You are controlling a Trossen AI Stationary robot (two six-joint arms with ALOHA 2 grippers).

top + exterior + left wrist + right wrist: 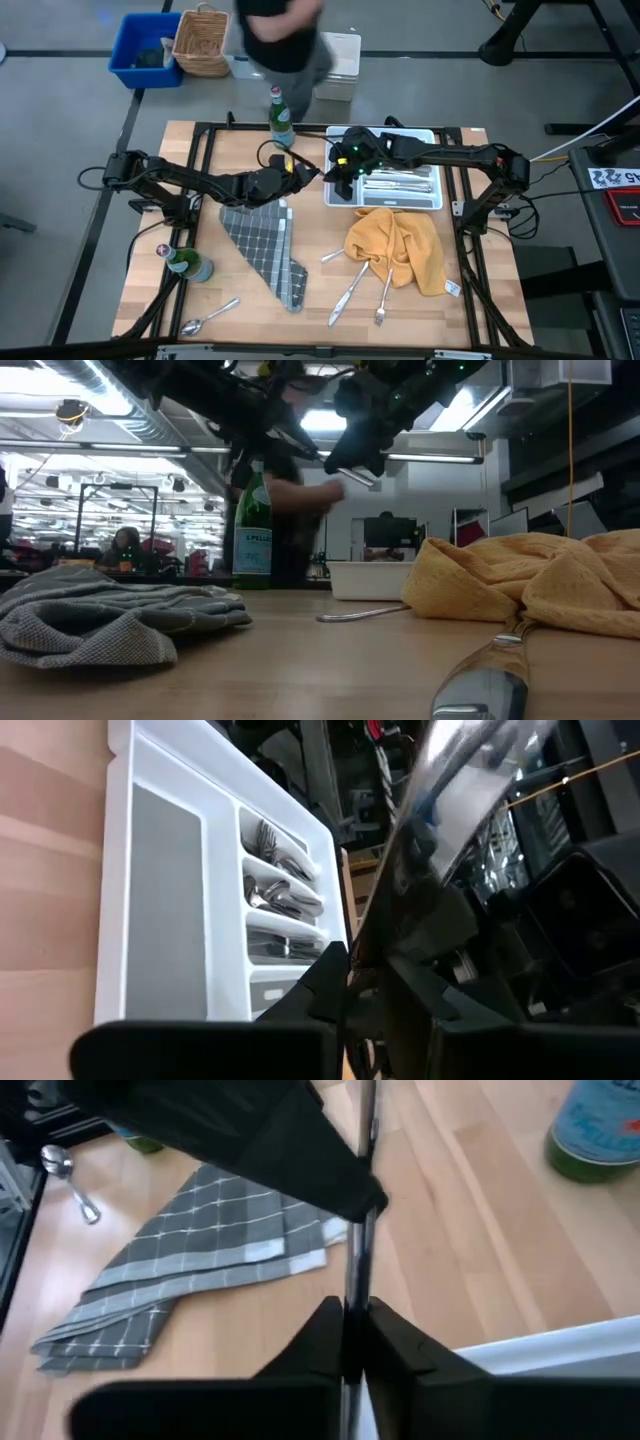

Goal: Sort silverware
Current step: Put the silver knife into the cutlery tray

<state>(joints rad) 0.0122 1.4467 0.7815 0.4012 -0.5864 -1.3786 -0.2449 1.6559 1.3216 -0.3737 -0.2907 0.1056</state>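
Your right gripper [347, 1342] pinches a silver piece [357, 1240] just beside the tray [432, 203], your left gripper [296, 172] clamped on its other end. Some silverware [272, 898] is sorted; four pieces [350, 290] lie loose nearby.

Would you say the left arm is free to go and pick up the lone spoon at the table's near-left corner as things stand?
Probably not yet. The spoon lies in the open with nothing on it, but the left end effector is up beside the white tray, meeting the right end effector on one piece of silverware.
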